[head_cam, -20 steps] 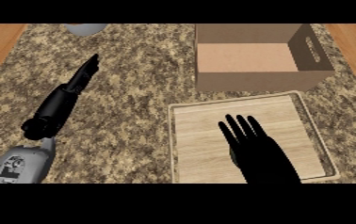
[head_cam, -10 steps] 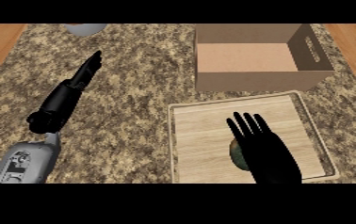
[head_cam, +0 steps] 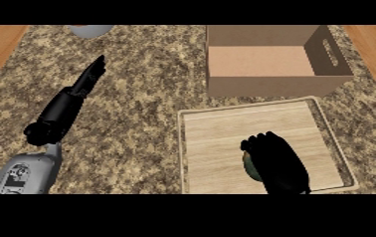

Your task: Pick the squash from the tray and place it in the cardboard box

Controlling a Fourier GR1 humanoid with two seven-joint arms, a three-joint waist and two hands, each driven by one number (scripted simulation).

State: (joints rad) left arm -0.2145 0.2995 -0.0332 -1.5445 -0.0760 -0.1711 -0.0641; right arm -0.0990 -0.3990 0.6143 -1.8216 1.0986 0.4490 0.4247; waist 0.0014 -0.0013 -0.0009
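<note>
My right robot hand (head_cam: 277, 162) curls over the dark green squash (head_cam: 250, 164) on the pale wooden tray (head_cam: 220, 131); my left robot hand (head_cam: 86, 79) lies straight.

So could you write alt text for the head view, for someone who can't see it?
The robot's right hand curls over a dark green squash on a wooden tray. An open cardboard box sits just beyond the tray on the speckled counter. The left hand lies flat at the left, fingers straight.
</note>
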